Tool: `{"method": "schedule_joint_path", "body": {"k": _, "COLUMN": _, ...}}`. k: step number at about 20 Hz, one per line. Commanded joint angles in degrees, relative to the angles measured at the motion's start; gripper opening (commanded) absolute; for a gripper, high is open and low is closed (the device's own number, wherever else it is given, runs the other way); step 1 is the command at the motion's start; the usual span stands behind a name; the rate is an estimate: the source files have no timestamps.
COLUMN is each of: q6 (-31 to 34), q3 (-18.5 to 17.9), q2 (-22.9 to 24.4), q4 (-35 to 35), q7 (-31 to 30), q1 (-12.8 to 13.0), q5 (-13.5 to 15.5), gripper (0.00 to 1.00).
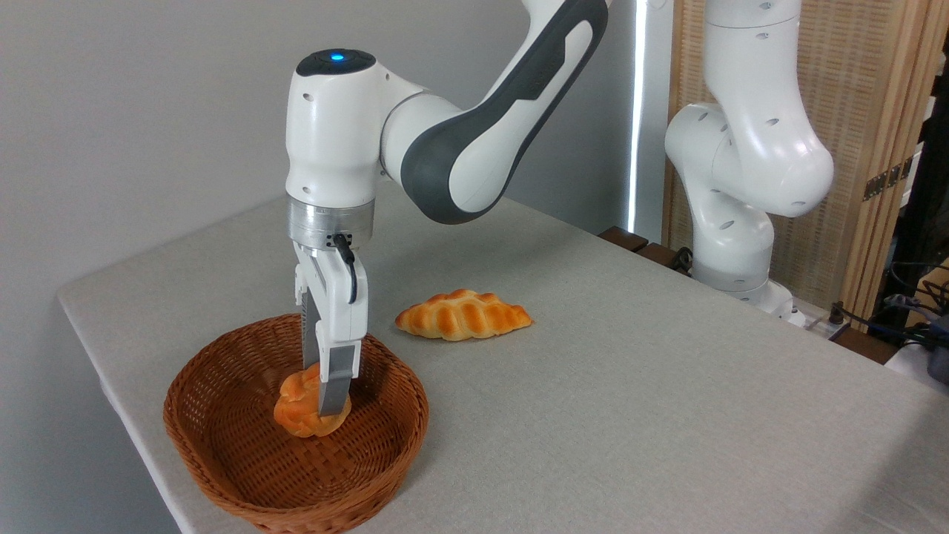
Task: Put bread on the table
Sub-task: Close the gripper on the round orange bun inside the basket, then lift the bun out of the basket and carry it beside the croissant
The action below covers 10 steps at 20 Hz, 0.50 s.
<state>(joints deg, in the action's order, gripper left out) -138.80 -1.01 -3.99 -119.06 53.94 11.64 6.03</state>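
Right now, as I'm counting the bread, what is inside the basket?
One small round bun lies in the wicker basket, with the gripper down around it. A finger covers part of the bun; the near wall hides some floor.

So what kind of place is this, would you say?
Probably a robot lab or test room: a robot arm fixed beside a cloth-covered table, loose cables near its base, and bread in a basket.

It looks like a robotics lab: a white robot arm (741, 148) bolted beside a cloth-covered desk (630, 415), loose cables (901, 304) at three o'clock, plain grey wall (133, 111).
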Motion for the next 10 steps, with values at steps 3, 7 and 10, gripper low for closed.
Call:
{"method": "schedule_joint_path", "body": {"k": 3, "q6": -1.3, "q3": 0.04, "q2": 0.21, "q4": -0.56, "q7": 0.2, "q1": 0.31, "q5": 0.03, "gripper": 0.54}}
{"method": "schedule_joint_path", "body": {"k": 7, "q6": -1.3, "q3": 0.04, "q2": 0.21, "q4": -0.56, "q7": 0.11, "q1": 0.31, "q5": 0.03, "gripper": 0.54}}
{"method": "schedule_joint_path", "body": {"k": 10, "q6": -1.3, "q3": 0.04, "q2": 0.21, "q4": -0.56, "q7": 0.11, "q1": 0.31, "q5": 0.03, "gripper": 0.53}}
